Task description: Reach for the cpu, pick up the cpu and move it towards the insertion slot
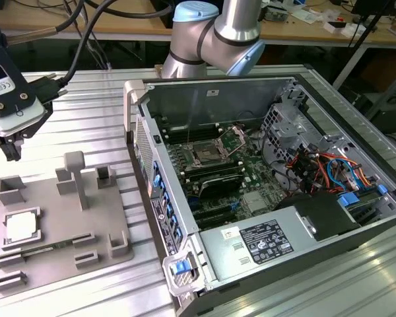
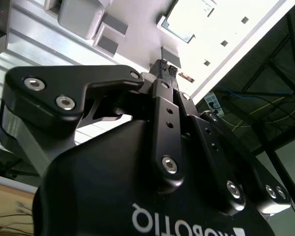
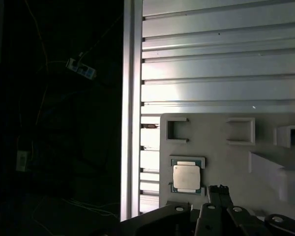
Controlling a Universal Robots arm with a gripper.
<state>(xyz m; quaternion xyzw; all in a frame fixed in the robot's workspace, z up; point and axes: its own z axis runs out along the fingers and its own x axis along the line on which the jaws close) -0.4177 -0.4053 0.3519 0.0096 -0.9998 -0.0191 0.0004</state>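
The cpu [image 1: 21,226] lies flat, silvery top up, in a square recess of the grey tray [image 1: 86,228], lower left of the exterior view. The tray sits on the ribbed aluminium surface [image 1: 86,132], just beside the open computer case [image 1: 356,224].

The gripper [image 3: 219,189] hangs above the tray, clear of the chip. In the first wrist view its tips sit near the cpu but off to one side of it. The fingers [image 2: 163,65] are narrow, tips drawn nearly together, with nothing between them. The white camera block [image 1: 10,92] on the wrist shows at the exterior view's upper left.

The insertion slot [image 1: 204,157] is on the motherboard [image 1: 251,178] inside the case, near the centre of the exterior view and well apart from the cpu.

Judgement: this is the reach, and the chip is not yet gripped. To do it well:
- Centre over the chip.
- Spread the fingers wider than it before lowering.
- Square the pads to two opposite edges.
- Come straight down.

The recess rim looks tight around the chip, so a skewed approach risks striking the tray or tipping the chip.
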